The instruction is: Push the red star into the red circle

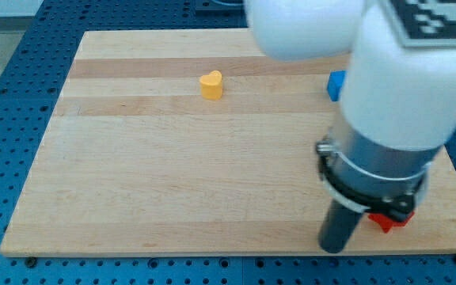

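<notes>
Three coloured blocks sit on a wooden board (172, 174), with a large white arm (402, 71) filling the view's right.

Toward the view's top left of centre is a yellow heart-like block (210, 85). A blue block (336, 85) shows partly behind the arm. My tip (335, 247), a plain dark rod with no claw and holding nothing, rests near the bottom right. Just right of it, a red block (386, 222) peeks out, shape unclear.
</notes>
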